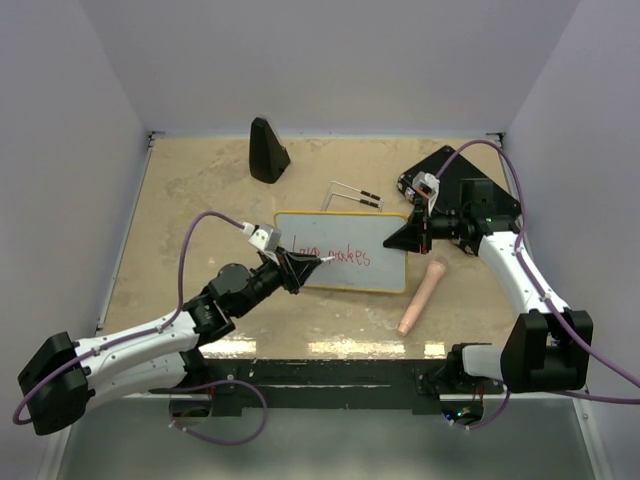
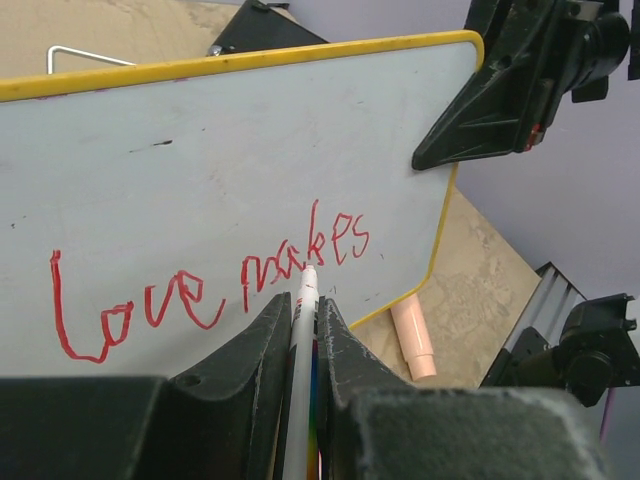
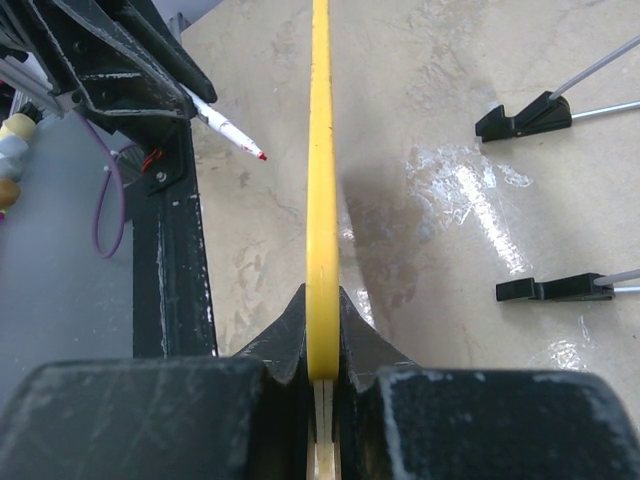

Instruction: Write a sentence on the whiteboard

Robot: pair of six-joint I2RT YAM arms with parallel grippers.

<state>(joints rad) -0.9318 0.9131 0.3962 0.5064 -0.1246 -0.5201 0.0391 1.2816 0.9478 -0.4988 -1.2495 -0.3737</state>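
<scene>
The sentence [image 1: 335, 256], red script reading "Love makes", sits on the whiteboard [image 1: 340, 230] at table centre, with the left gripper [image 1: 310, 264] at 8 o'clock closed on a marker [image 2: 303, 320] pointing at the writing, and the right gripper [image 1: 398, 238] clamped on the board's 3 o'clock rim.
</scene>
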